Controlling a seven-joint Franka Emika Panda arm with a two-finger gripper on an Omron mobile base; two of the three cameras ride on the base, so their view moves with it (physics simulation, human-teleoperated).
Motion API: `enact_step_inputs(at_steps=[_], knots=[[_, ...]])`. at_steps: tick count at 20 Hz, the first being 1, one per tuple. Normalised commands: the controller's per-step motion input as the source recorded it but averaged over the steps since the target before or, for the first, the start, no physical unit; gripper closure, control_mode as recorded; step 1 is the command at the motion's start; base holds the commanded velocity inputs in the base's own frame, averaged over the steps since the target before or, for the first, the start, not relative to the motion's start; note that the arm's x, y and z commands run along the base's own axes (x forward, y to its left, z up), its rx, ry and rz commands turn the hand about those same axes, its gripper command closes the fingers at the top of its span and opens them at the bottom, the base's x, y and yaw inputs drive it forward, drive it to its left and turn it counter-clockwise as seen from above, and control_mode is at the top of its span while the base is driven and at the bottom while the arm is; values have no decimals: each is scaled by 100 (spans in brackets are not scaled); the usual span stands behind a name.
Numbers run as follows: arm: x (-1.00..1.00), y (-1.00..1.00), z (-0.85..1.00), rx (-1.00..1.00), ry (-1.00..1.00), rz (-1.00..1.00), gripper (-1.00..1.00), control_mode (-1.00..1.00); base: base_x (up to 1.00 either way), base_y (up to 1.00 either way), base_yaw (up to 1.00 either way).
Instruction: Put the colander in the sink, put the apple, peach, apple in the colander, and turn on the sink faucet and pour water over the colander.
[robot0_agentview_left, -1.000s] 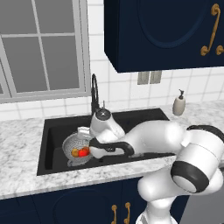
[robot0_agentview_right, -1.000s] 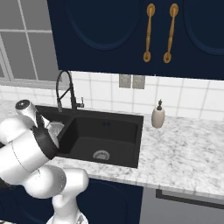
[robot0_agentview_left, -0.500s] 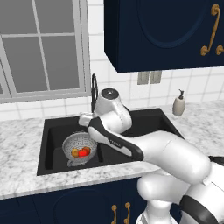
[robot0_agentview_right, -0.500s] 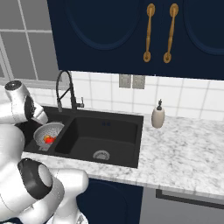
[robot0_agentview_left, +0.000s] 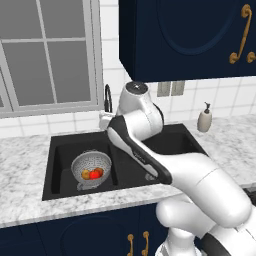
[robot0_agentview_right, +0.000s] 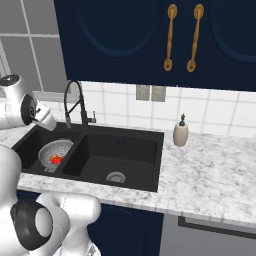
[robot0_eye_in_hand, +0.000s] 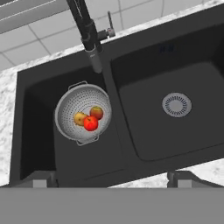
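A grey-white marble surface (robot0_agentview_right: 215, 175) carries a black double sink (robot0_eye_in_hand: 144, 162) set into it. A soap bottle (robot0_agentview_right: 180, 133) stands upright on the surface, right of the sink.

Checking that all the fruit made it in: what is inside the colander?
The colander in the sink holds three fruits: two red apples and a yellowish peach. Whatever lies under them is covered.

text: none readable | labels: none | brands: none | numbers: none | signs: none
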Motion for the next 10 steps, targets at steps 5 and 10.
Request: enact_step_inputs(at_steps=[5,10], knots=[[57,-23,54,0,0,0,-100,-100,0,0,0],[90,-2,5,0,0,0,-100,-100,0,0,0]])
